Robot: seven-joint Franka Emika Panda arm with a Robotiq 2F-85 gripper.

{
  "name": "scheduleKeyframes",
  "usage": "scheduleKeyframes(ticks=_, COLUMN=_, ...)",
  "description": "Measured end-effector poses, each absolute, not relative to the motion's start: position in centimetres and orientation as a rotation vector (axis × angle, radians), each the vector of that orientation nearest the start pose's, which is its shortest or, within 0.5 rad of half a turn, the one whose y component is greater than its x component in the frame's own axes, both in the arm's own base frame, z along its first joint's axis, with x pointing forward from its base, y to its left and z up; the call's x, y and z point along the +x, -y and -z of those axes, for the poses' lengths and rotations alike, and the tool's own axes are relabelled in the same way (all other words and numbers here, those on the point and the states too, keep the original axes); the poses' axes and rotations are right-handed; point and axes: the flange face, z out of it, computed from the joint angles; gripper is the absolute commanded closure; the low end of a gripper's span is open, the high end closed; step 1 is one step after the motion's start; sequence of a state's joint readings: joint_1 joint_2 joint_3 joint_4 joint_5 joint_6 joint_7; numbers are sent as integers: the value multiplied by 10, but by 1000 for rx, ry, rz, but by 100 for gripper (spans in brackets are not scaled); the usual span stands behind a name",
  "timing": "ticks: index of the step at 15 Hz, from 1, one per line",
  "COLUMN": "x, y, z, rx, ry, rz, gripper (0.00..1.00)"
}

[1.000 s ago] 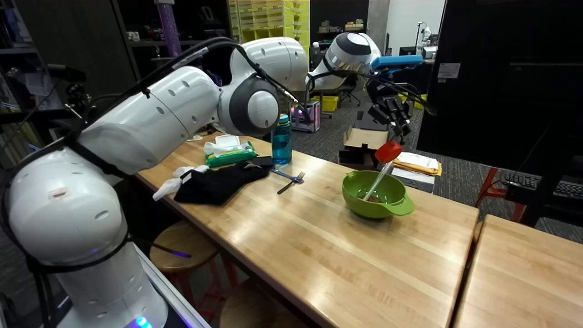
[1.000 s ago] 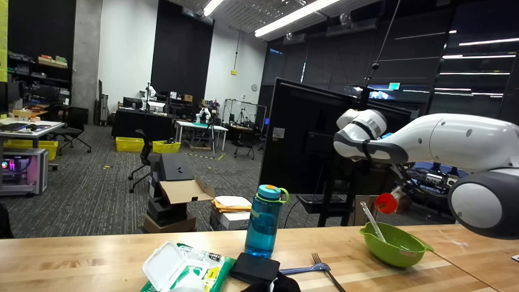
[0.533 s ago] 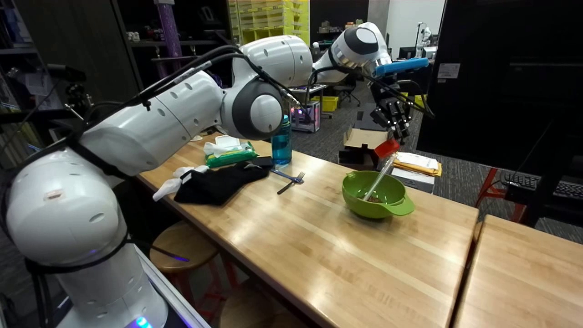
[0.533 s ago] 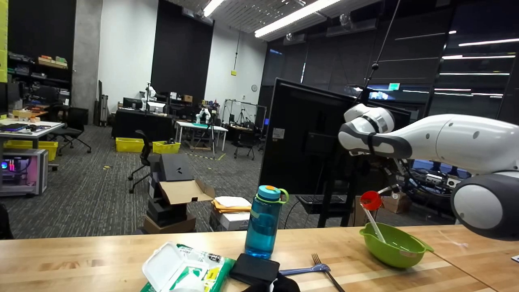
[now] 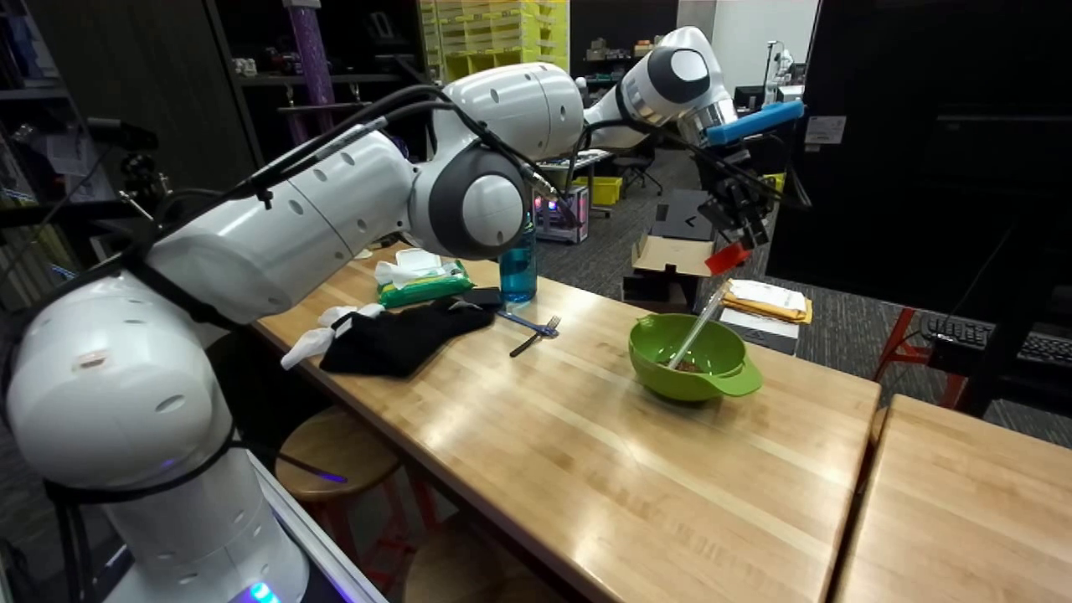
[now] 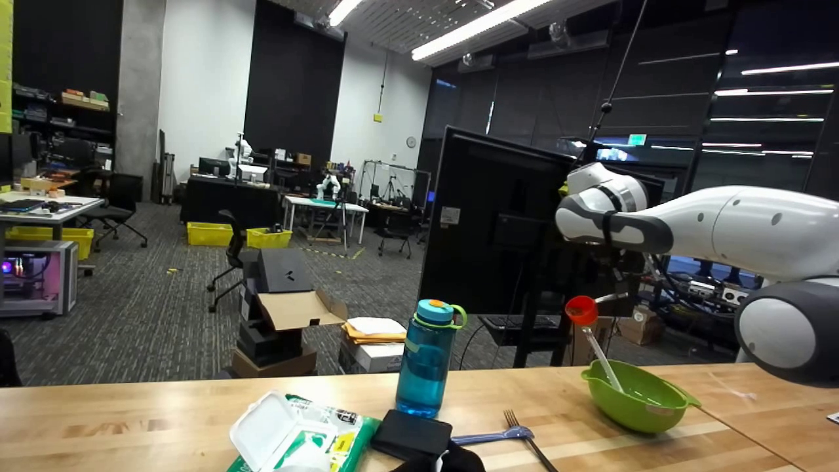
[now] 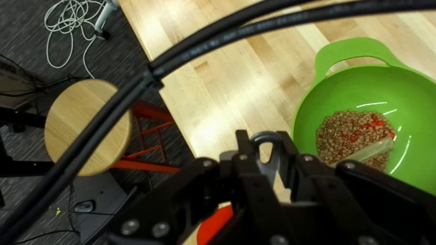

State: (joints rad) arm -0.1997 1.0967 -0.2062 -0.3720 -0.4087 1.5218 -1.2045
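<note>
My gripper (image 7: pixel 263 137) is shut on the grey looped handle (image 7: pixel 269 168) of a red measuring cup (image 5: pixel 727 257). It holds the cup in the air above and beyond the green bowl in an exterior view. The cup's mouth faces the camera in an exterior view (image 6: pixel 581 310), with something brownish inside. Only part of its red shows in the wrist view (image 7: pixel 216 223). The green bowl (image 5: pixel 674 385) stands upright on the table. Brown lentils (image 7: pixel 351 136) with red bits lie in it. A clear rod (image 5: pixel 695 337) leans in the bowl, its top below the cup.
On the wooden table (image 5: pixel 586 469) stand a blue bottle (image 6: pixel 426 360) and a green wipes pack (image 5: pixel 423 289). A black cloth (image 5: pixel 406 335), a fork (image 5: pixel 534 337) and a blue utensil (image 6: pixel 488 435) lie nearby. A second table (image 5: pixel 963 502) adjoins. A stool (image 7: pixel 88 126) stands below the edge.
The arm has reached farther out. The red cup has risen and moved away from the rod's top, leftward in an exterior view, and has turned. The bowl and rod have not moved.
</note>
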Motion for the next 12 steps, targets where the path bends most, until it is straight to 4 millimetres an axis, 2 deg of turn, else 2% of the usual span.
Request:
scheduleKeyframes(ticks=6, x=752, y=255, z=-447, rx=-3243, ry=1570, rz=-479, gripper=94)
scheduleKeyframes(ticks=12, x=757, y=251, z=-440, rx=-3156, ry=1554, rz=-207, gripper=94)
